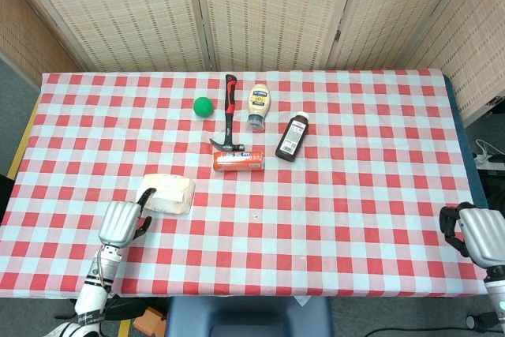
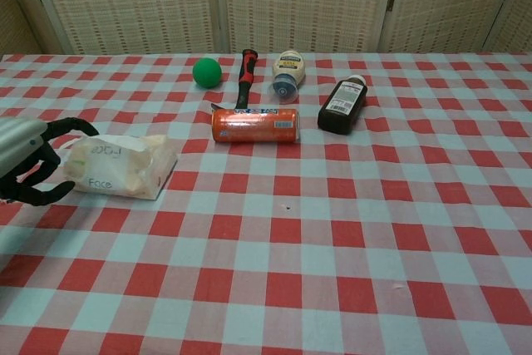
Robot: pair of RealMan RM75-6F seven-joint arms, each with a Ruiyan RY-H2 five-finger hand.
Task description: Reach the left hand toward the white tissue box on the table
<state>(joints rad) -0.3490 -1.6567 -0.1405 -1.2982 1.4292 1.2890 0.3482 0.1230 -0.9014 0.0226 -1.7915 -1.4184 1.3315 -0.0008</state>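
Fingers (image 2: 51, 128) of the left hand (image 1: 122, 222) curl apart, empty, beside the tissue box (image 1: 167, 193).

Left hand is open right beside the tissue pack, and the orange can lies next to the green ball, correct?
Not quite. The orange can lies against the hammer head, well apart from the green ball, as the head view shows. The left hand is open beside the tissue pack.

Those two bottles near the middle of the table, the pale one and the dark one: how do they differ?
The mayonnaise bottle is cream-coloured and rounded, with a yellow-marked label; the dark medicine bottle is brown-black and flat-sided, with a white printed label. The mayonnaise bottle points its cap toward the robot, while the dark medicine bottle points its white cap away, lying at a slant. The mayonnaise bottle is nearer the hammer. Both appear to lie on the checked cloth with caps on.
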